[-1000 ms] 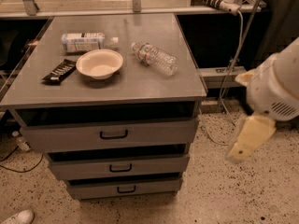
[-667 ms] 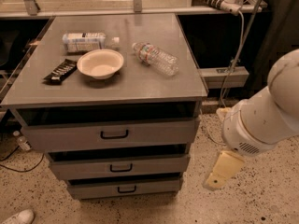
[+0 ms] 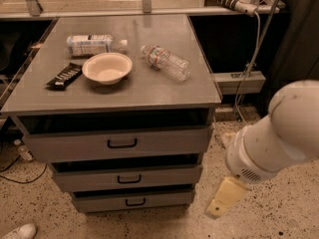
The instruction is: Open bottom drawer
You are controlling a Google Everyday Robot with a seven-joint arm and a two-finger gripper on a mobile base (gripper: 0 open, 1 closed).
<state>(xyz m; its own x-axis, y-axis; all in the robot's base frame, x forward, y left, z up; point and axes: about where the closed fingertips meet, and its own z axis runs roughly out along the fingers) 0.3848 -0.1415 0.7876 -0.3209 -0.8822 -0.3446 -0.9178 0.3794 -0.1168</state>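
Observation:
The bottom drawer (image 3: 149, 200) is the lowest of three grey drawers in the metal cabinet, with a small black loop handle (image 3: 135, 202) at its centre. It looks shut, with a dark gap above its front. My gripper (image 3: 223, 199) hangs from the white arm (image 3: 279, 133) high above the floor. It is just right of the cabinet's lower right corner in the picture, but near the cabinet top's height, and touches nothing.
The cabinet top (image 3: 164, 91) holds a cream bowl (image 3: 107, 67), a clear bottle (image 3: 166, 62), a white-labelled bottle (image 3: 92, 44) and a black bar (image 3: 64, 75). The middle drawer (image 3: 164, 176) and top drawer (image 3: 164, 141) sit above. A cable (image 3: 251, 54) hangs at the right. A white shoe (image 3: 17, 231) is at the bottom left.
My arm has swung left and down. The gripper has dropped to about the cabinet top's height, closer in the picture to the cabinet's lower right corner. The drawers have not moved.

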